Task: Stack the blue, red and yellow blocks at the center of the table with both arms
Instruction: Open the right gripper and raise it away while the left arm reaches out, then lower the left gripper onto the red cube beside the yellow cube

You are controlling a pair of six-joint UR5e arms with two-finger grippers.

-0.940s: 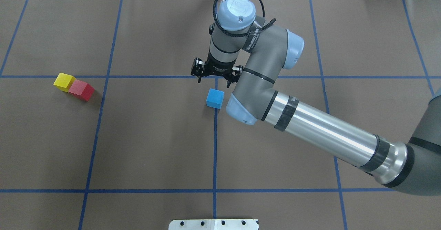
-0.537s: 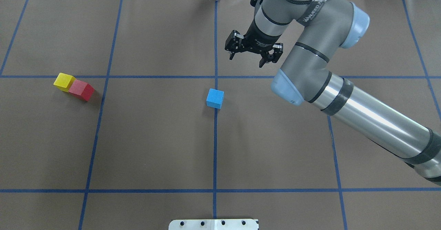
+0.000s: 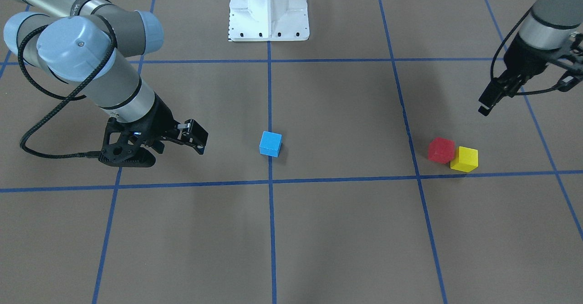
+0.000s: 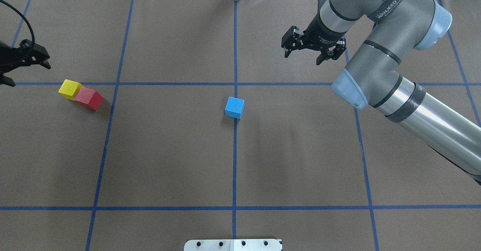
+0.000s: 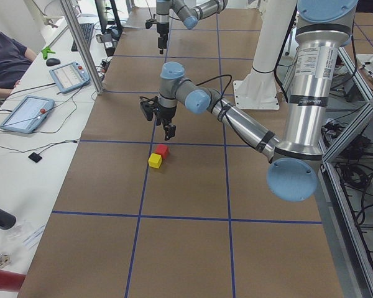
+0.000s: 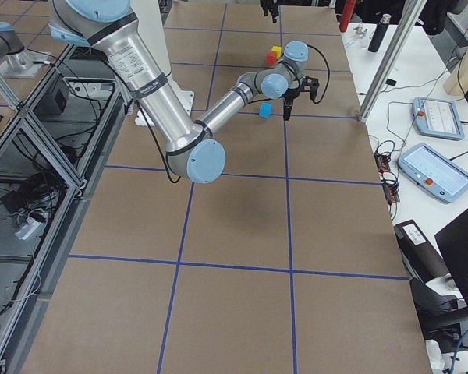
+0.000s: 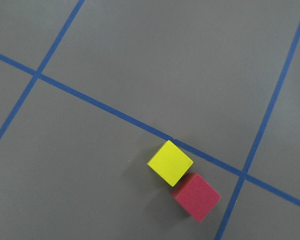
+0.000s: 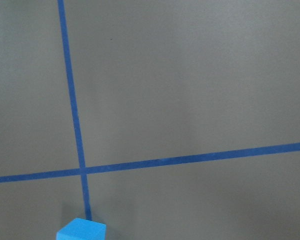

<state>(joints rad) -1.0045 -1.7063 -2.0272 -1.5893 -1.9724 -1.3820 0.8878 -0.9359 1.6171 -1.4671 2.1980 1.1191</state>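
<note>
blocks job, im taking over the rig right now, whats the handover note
Right gripper: open, empty, beyond and right of the blue block.
Left gripper: open, empty, near the yellow block and red block, which touch each other on the table's left side.
Done: blue block sits at centre.
Left: stack red and yellow on it.

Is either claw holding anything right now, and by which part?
Nothing is held: the left claw and the right claw are both open and empty.
</note>
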